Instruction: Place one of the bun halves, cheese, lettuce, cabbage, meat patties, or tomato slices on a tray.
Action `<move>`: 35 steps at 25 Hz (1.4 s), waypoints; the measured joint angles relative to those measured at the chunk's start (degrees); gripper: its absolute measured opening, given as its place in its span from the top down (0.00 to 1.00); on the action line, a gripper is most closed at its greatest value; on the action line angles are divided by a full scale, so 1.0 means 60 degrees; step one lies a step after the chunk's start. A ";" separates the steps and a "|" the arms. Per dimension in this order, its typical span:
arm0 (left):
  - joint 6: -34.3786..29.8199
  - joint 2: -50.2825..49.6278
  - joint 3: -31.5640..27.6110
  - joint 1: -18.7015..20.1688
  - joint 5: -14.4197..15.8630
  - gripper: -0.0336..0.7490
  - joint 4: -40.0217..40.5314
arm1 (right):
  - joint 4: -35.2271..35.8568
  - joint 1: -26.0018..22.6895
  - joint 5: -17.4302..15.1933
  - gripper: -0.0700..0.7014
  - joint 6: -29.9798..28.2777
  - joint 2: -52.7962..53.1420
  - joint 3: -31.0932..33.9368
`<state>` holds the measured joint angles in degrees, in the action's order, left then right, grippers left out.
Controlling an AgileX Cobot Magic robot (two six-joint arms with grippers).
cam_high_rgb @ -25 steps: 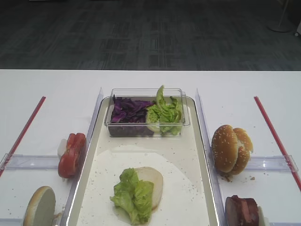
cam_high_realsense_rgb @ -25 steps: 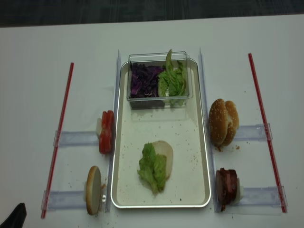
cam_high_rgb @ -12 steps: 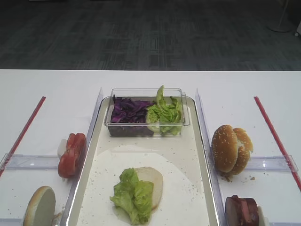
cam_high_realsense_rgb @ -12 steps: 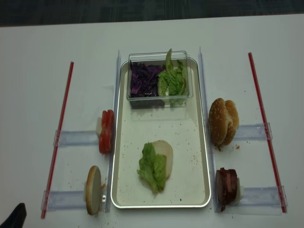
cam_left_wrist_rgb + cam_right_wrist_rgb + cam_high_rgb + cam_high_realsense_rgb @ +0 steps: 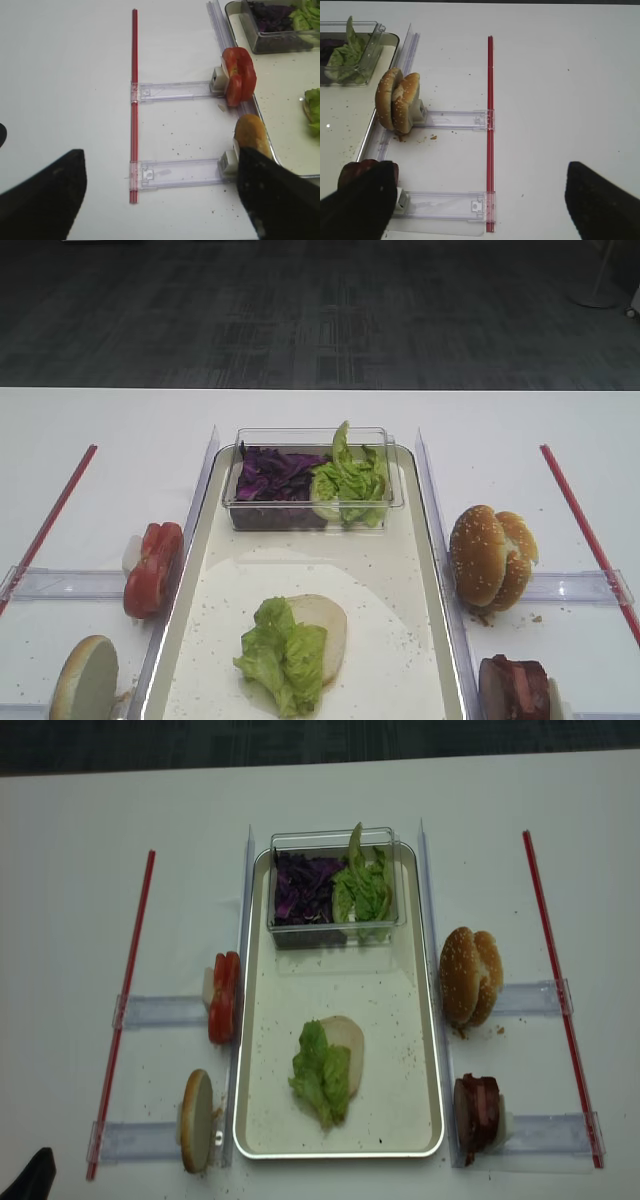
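The tray (image 5: 420, 1020) lies in the middle of the frame, with a lettuce leaf (image 5: 322, 1072) on a pale bun half (image 5: 347, 1038) on its floor. The right gripper (image 5: 475, 200) has its fingers (image 5: 600, 200) spread wide at the lower edge, holding nothing; the left gripper (image 5: 160, 195) is spread too.

Lettuce (image 5: 323, 1072) lies on, apparently, a bun half (image 5: 347, 1040) in the tray (image 5: 400, 1020).

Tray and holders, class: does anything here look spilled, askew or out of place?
Mostly tidy. Dark crumbs speckle the tray floor and the table below the sesame buns. The lettuce covers only part of the pale bun half, overhanging its left side.
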<state>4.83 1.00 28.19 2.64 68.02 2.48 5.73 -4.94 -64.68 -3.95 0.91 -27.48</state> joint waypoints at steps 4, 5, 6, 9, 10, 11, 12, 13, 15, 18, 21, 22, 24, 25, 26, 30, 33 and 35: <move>0.0000 0.0000 0.0000 0.0000 0.0000 0.24 0.0000 | 0.0000 0.0000 0.0000 0.01 0.0037 0.0000 0.0000; 0.0000 0.0000 0.0000 0.0000 0.0000 0.24 0.0000 | 0.0000 0.0000 0.0000 0.01 0.0037 0.0000 0.0000; 0.0000 0.0000 0.0000 0.0000 0.0000 0.24 0.0000 | 0.0000 0.0000 0.0000 0.01 0.0037 0.0000 0.0000; 0.0000 0.0000 0.0000 0.0000 0.0000 0.24 0.0000 | 0.0000 0.0000 0.0000 0.01 0.0037 0.0000 0.0000; 0.0000 0.0000 0.0000 0.0000 0.0000 0.24 0.0000 | 0.0000 0.0000 0.0000 0.01 0.0037 0.0000 0.0000; 0.0000 0.0000 0.0000 0.0000 0.0000 0.24 0.0000 | 0.0000 0.0000 0.0000 0.01 0.0037 0.0000 0.0000; 0.0000 0.0000 0.0000 0.0000 0.0000 0.24 0.0000 | 0.0000 0.0000 0.0000 0.01 0.0037 0.0000 0.0000; 0.0000 0.0000 0.0000 0.0000 0.0000 0.24 0.0000 | 0.0000 0.0000 0.0000 0.01 0.0037 0.0000 0.0000; 0.0000 0.0000 0.0000 0.0000 0.0000 0.24 0.0000 | 0.0000 0.0000 0.0000 0.01 0.0037 0.0000 0.0000; 0.0000 0.0000 0.0000 0.0000 0.0000 0.24 0.0000 | 0.0000 0.0000 0.0000 0.01 0.0037 0.0000 0.0000; 0.0000 0.0000 0.0000 0.0000 0.0000 0.24 0.0000 | 0.0000 0.0000 0.0000 0.01 0.0037 0.0000 0.0000; 0.0000 0.0000 0.0000 0.0000 0.0000 0.24 0.0000 | -0.0020 0.0000 0.0000 0.01 0.0037 0.0000 0.0000; 0.0000 0.0000 0.0000 0.0000 0.0000 0.24 0.0000 | -0.0061 0.0000 0.0000 0.01 0.0063 0.0000 0.0000; 0.0000 0.0000 0.0000 0.0000 0.0000 0.24 0.0000 | -0.0066 0.0000 0.0000 0.01 0.0061 0.0000 0.0000; 0.0000 0.0000 0.0000 0.0000 0.0000 0.24 0.0000 | -0.0092 0.0000 0.0000 0.01 0.0102 0.0000 0.0000; 0.0000 0.0000 0.0000 0.0000 0.0000 0.24 0.0000 | -0.0114 0.0000 0.0000 0.01 0.0139 0.0000 0.0000; 0.0000 0.0000 0.0000 0.0000 0.0000 0.24 0.0000 | -0.0129 0.0000 0.0000 0.01 0.0139 0.0000 0.0000; 0.0000 0.0000 0.0000 0.0000 0.0000 0.24 0.0000 | -0.0129 0.0000 0.0000 0.01 0.0139 0.0000 0.0000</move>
<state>4.83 1.00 28.19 2.64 68.02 2.48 4.96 -4.94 -64.68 -3.12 0.91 -27.48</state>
